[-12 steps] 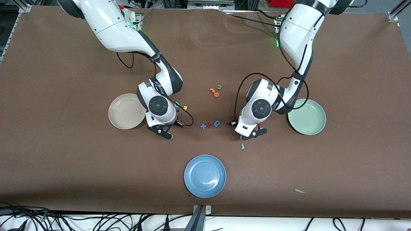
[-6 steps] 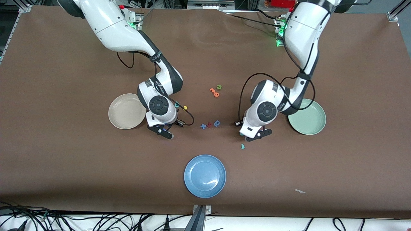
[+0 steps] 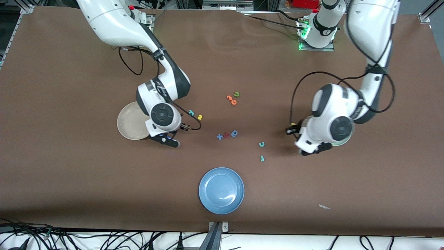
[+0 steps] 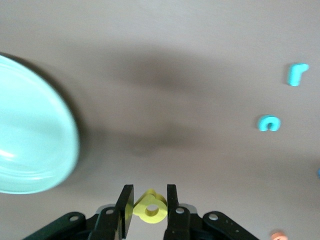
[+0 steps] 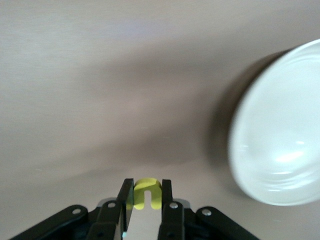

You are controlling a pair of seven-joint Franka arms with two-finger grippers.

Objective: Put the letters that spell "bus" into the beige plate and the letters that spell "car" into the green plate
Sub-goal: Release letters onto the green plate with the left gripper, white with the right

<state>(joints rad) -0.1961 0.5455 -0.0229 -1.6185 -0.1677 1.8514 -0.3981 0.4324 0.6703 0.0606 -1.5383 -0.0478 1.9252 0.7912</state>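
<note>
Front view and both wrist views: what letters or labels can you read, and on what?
"c": teal foam letter on the table.
"u": green foam letter on the table.
"u": yellow notched letter in the right gripper.
"a": yellow holed letter in the left gripper.
Other table letters and the right arm's band print: too small to read.

The "c" [image 3: 262, 144] lies on the worktop [image 3: 69, 166] just beside the "r" [image 3: 262, 158], which is nearer the front camera. One plate [image 3: 129, 125] sits toward the right arm's end, another [image 3: 342, 142] toward the left arm's end. A third plate [image 3: 221, 190] lies between them, nearest the camera.
</note>
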